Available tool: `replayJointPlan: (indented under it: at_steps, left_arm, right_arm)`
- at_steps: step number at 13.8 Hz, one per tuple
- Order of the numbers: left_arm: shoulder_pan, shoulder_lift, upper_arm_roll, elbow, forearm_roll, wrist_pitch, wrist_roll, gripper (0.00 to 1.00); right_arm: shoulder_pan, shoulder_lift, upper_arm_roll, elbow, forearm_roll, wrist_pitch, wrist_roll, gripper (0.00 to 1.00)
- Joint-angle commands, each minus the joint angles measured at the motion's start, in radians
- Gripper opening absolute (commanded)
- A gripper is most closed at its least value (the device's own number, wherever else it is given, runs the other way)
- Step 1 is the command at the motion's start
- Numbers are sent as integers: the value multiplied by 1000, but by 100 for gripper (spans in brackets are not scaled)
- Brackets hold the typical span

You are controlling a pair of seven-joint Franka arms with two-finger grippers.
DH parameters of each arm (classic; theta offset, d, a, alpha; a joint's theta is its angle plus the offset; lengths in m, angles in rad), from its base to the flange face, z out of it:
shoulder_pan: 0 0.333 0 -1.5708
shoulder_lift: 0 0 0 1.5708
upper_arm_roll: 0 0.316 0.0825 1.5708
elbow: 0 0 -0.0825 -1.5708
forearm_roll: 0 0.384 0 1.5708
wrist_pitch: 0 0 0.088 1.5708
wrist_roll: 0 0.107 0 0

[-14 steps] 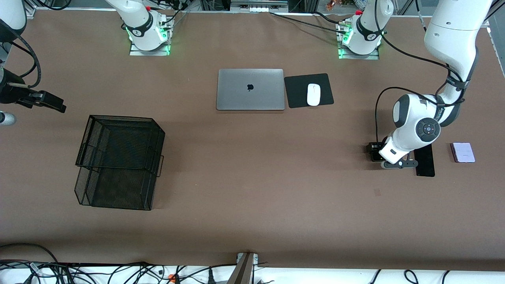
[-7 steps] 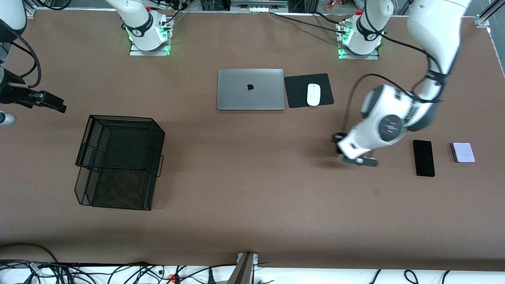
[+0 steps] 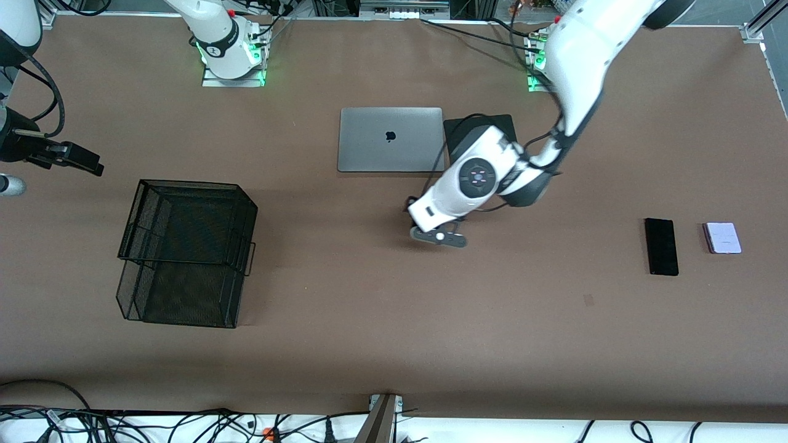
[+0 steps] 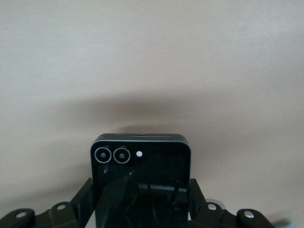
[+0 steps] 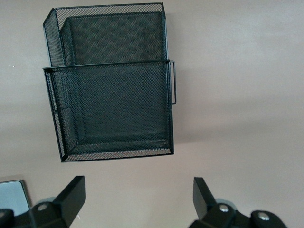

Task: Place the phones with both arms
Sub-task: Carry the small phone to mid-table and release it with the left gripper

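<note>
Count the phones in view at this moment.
3. The small black phone is clamped in the left gripper over mid-table; the slim black phone and the lilac phone lie side by side on the table.

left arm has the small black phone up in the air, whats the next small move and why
Probably set it down on the table just below the laptop. The left gripper is shut on the small black phone over bare table near the laptop, well short of the tray. The right gripper waits open high up behind the tray, perhaps for a handover. The long black phone and lilac phone lie untouched.
</note>
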Motion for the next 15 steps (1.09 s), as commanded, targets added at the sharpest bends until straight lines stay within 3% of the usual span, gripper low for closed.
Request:
replayJointPlan:
  at_steps: [1, 2, 3, 5, 10, 13, 15]
  left_arm:
    - [-56, 77, 35, 47, -18, 90, -32, 29]
    - [-79, 81, 60, 47, -17, 92, -34, 57]
    - [-90, 79, 75, 45, -20, 89, -37, 100]
    - [-75, 64, 77, 39, -18, 59, -45, 100]
    - [75, -92, 78, 50, -17, -307, -40, 100]
    - [238, -146, 69, 56, 17, -512, 39, 100]
    - [284, -184, 86, 50, 55, -622, 150, 100]
  right_arm:
    - [-10, -6, 10, -1, 18, -1, 5, 100]
    - [-10, -6, 11, -2, 18, -4, 5, 100]
    - [-4, -6, 16, -2, 18, -4, 5, 100]
    - [14, 0, 16, -2, 18, 5, 5, 100]
    - [132, 26, 18, 1, 18, 24, 21, 100]
    - [290, 81, 18, 2, 18, 89, 232, 100]
    - [411, 161, 19, 48, 34, 143, 398, 100]
